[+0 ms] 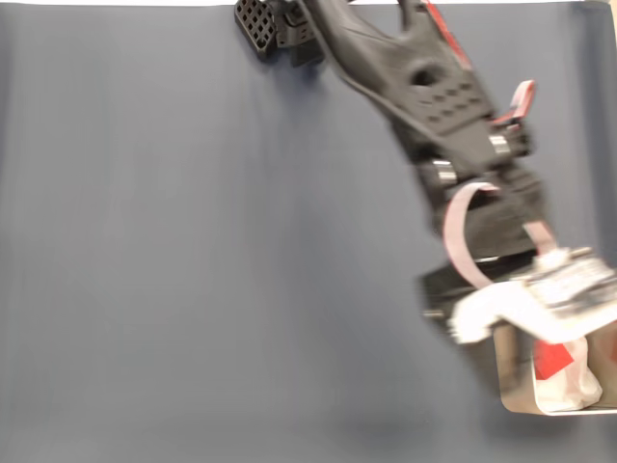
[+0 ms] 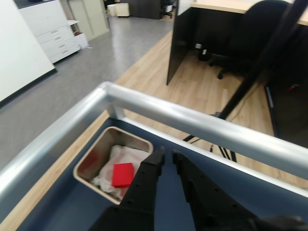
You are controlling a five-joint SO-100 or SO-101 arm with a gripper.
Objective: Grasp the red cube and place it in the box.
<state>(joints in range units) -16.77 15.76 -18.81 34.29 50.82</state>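
With the red cube (image 2: 122,174) already lying on the crumpled white lining inside the box (image 2: 88,159), the sensible thing now, I judge, is to lift the gripper (image 2: 167,157) straight up and away, keeping its black fingers (image 2: 147,175) clear of the thin metal rim so the box is not nudged across the blue tabletop (image 1: 212,251). In the wrist view the jaws are nearly together with only a narrow gap, gripping nothing, and the cube sits down and left of their tips, apart from them.
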